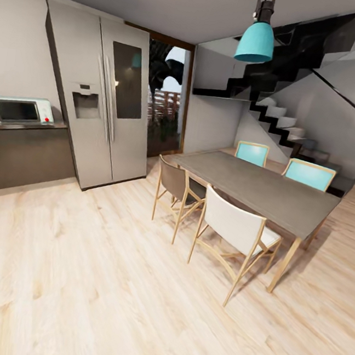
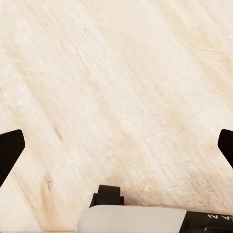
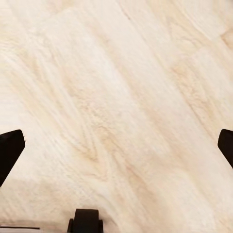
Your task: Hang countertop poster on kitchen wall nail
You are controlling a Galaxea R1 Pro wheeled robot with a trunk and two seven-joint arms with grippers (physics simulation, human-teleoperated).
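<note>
The poster is out of view. At the far left of the head view a stretch of dark kitchen countertop point(image 1: 18, 125) over dark cabinets carries a white microwave point(image 1: 21, 110). My left gripper point(image 2: 116, 149) hangs over bare pale wood floor, open, its black fingertips point(image 2: 9, 151) wide apart with nothing between them. The right gripper point(image 3: 116, 150) is likewise open above the floorboards and holds nothing, its fingertips point(image 3: 10, 149) at the frame's edges.
A tall steel fridge point(image 1: 101, 97) stands beside the counter, with a glass door point(image 1: 167, 99) behind it. A grey dining table point(image 1: 259, 189) ringed by several chairs point(image 1: 238, 228) sits at the right, under a teal lamp point(image 1: 255, 40). Stairs point(image 1: 283, 123) rise beyond. Wood floor point(image 1: 94, 278) spreads in front.
</note>
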